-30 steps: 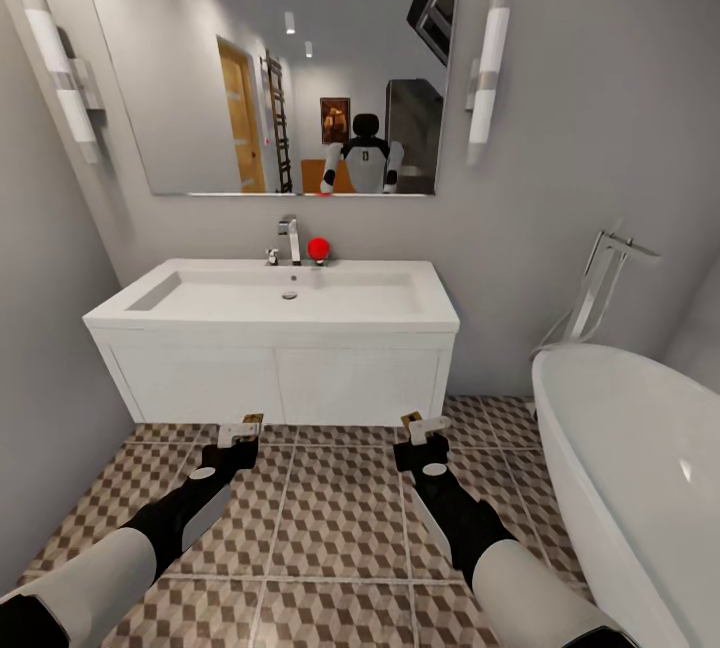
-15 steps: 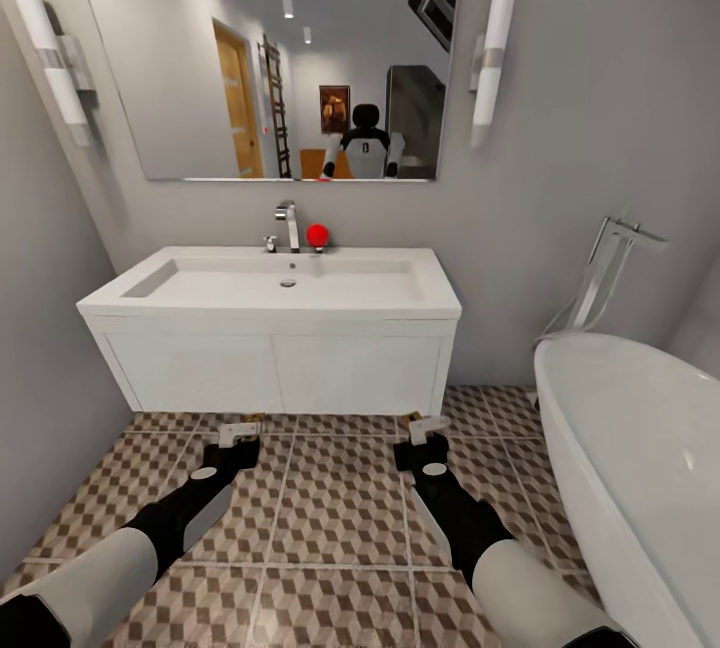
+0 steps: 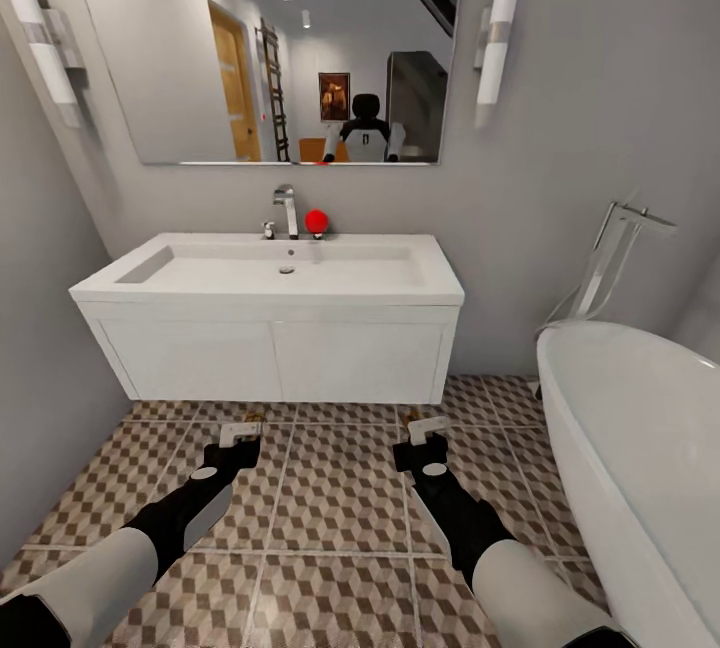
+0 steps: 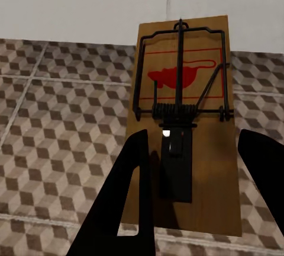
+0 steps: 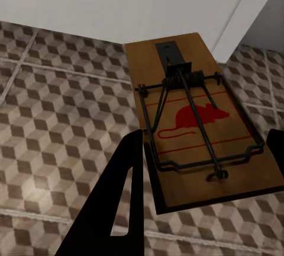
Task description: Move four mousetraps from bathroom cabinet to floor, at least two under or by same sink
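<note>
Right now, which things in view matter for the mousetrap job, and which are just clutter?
Job: mousetrap in left hand; mousetrap in right hand; sink; bathroom floor.
Clutter: bathtub; mirror; red ball by the tap.

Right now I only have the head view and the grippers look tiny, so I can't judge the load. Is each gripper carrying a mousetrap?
Observer: Yes. In the left wrist view a mousetrap sits between the left gripper fingers.
Operator: And the right?
Observer: The right gripper holds the other mousetrap, wire side up, red mouse print visible.
Operator: What's below them?
Observer: Both wrist views show the cube-patterned bathroom floor under the traps, with the white vanity front just ahead.
</note>
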You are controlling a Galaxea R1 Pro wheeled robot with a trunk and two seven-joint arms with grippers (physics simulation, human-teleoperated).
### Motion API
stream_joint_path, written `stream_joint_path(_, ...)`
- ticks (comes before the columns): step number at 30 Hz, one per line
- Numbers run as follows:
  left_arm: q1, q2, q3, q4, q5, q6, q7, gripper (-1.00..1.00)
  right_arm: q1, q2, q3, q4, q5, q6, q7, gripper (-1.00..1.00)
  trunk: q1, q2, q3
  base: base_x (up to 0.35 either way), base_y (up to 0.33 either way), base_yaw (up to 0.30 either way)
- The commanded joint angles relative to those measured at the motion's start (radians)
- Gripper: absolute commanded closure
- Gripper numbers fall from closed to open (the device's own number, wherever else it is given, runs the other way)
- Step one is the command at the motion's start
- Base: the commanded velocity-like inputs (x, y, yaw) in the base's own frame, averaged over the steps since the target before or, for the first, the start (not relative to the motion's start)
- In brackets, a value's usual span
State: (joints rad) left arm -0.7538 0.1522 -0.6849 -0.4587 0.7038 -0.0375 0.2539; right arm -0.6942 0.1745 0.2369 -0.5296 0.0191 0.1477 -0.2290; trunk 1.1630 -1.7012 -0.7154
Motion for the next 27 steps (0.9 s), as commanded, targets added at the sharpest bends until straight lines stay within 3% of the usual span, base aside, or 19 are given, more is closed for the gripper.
stream_joint_path(1,-0.001,0.001,-0.008,-0.001,0.01,-0.004,0.007,1.0,-0.001,0.0,0.004,-0.001,0.001,0.007,-0.007,1.0,0.004,-0.008,-0.006,0.0,0.0,0.0)
stream_joint_path(27,-0.001,0.0,-0.008,0.0,0.01,-0.004,0.007,1.0,-0.001,0.0,-0.002,0.0,-0.002,-0.071,-0.007,1.0,0.104,-0.19,-0.129,0.0,0.0,0.0)
